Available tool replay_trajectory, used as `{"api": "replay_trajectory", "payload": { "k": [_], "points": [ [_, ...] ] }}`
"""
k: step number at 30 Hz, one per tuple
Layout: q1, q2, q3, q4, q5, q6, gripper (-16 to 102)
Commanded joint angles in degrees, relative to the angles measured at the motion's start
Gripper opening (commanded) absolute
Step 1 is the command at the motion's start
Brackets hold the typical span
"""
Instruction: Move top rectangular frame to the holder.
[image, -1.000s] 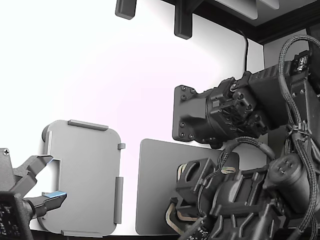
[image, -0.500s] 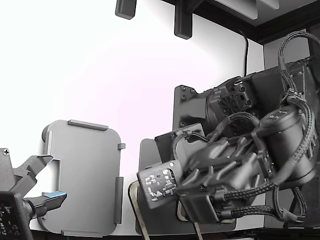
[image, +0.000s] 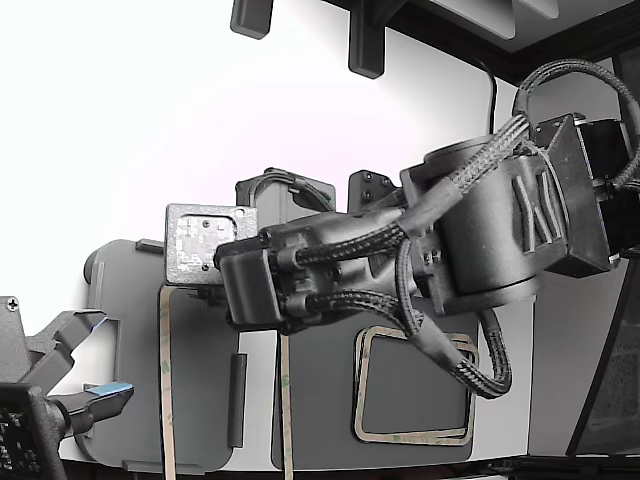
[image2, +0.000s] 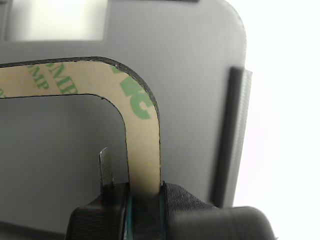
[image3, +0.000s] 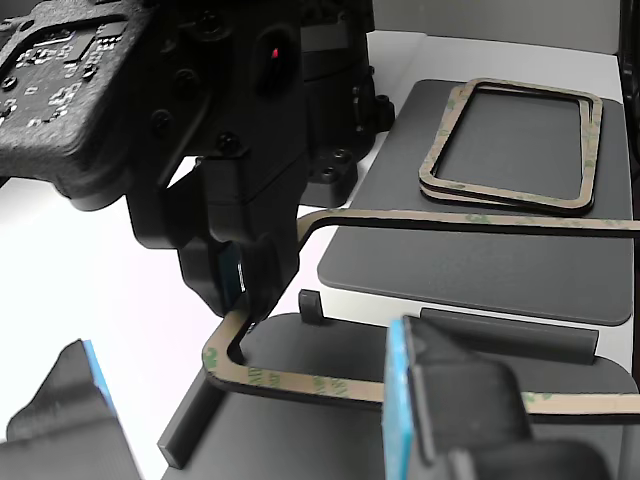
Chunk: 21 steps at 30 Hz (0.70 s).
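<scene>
Wrist view: hand (image2: 144, 196) pinches thin tan frame (image2: 142, 145).

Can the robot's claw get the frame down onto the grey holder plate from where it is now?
Probably yes. The gripper holds the frame just above the holder, and nothing lies on the holder beneath it. Only its raised tabs need clearing.

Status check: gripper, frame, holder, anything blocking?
Gripper shut on the frame, pinched at one short edge. Frame held above the holder, not seated. More frames on the dark mat. Second gripper open at holder's edge.
</scene>
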Motion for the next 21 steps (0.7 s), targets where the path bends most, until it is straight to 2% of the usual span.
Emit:
{"api": "replay_trajectory", "payload": {
  "k": [1,9,21],
  "points": [
    [-1.41,0.26,-2.46,0.62,0.44,0.35,-10],
    [-3.52,-5.01,-5.71,0.53,1.23,2.72,-10],
    [-5.27,-8.61,-8.17,0.53,-0.35,0.97,-10]
  ]
}}
